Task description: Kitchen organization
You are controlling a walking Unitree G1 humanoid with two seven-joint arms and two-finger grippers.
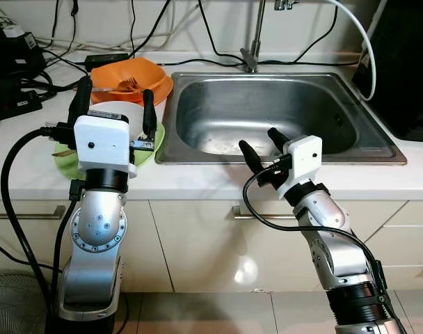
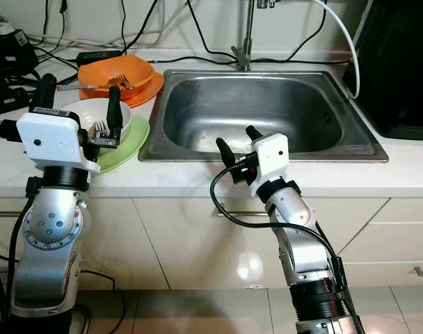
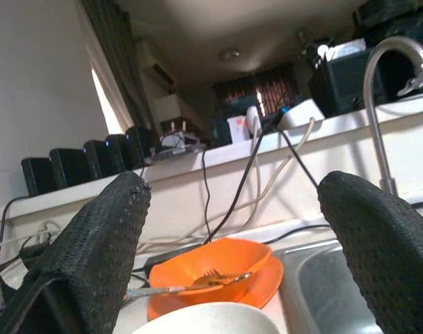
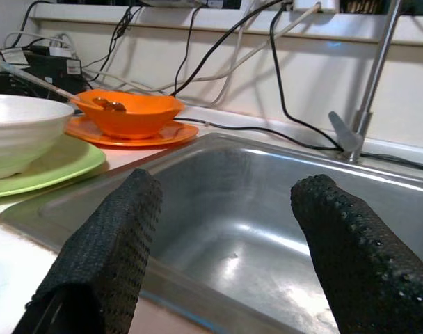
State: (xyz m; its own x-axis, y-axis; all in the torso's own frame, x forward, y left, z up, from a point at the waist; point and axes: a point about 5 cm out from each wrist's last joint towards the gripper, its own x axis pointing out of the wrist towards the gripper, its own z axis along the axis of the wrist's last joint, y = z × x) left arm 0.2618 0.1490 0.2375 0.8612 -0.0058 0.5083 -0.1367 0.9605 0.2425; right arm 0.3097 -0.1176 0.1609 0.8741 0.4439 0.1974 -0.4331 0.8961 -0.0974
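Observation:
A white bowl (image 2: 93, 111) with a utensil in it stands on a green plate (image 2: 128, 146) on the counter, left of the steel sink (image 1: 267, 111). Behind it an orange bowl (image 1: 131, 73) holding a fork (image 1: 124, 85) rests on an orange plate (image 2: 145, 90). My left gripper (image 1: 116, 90) is open, its fingers well above the white bowl, holding nothing. My right gripper (image 1: 259, 139) is open and empty over the sink's front rim, pointing into the basin. The right wrist view has the white bowl (image 4: 20, 132) and orange bowl (image 4: 128, 111) off to one side.
A faucet (image 1: 252, 42) rises behind the sink. Black cables and power bricks (image 1: 17, 83) crowd the counter's back left. A black appliance (image 1: 406, 62) stands to the right, with a white hose (image 1: 361, 42) beside it. Cabinet drawers lie below the counter; a fan grille (image 1: 10, 299) sits on the floor.

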